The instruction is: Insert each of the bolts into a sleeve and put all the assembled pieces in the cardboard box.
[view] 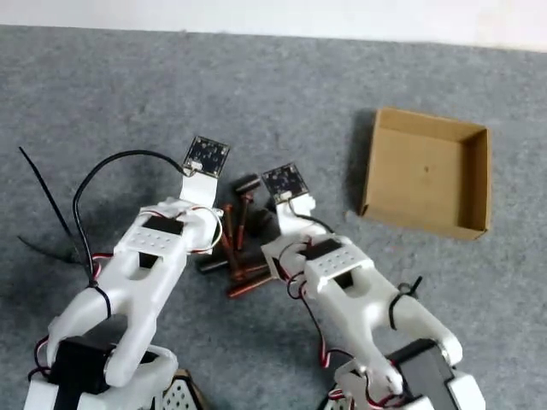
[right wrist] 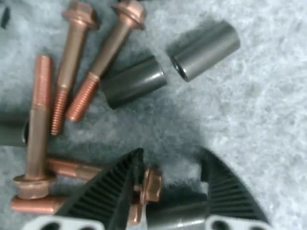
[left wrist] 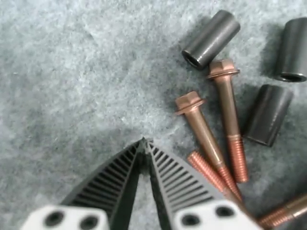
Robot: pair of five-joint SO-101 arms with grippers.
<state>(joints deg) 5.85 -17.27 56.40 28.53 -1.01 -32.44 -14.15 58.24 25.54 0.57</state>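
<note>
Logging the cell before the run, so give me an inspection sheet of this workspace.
Surface: grey carpet.
Job's things: copper bolts and dark sleeves loose between the arms, none seen assembled; cardboard box empty.
Clutter: thin black tie tail sticking out from the left arm.
Grippers: left gripper shut, empty, beside the bolts; right gripper open over other bolts.
Cables: black cable looping off the left arm.
Surroundings: pale strip past the carpet's far edge.

a robotics lab bench, i'd say: grey felt mat under me, my white printed arms, a loose black cable.
</note>
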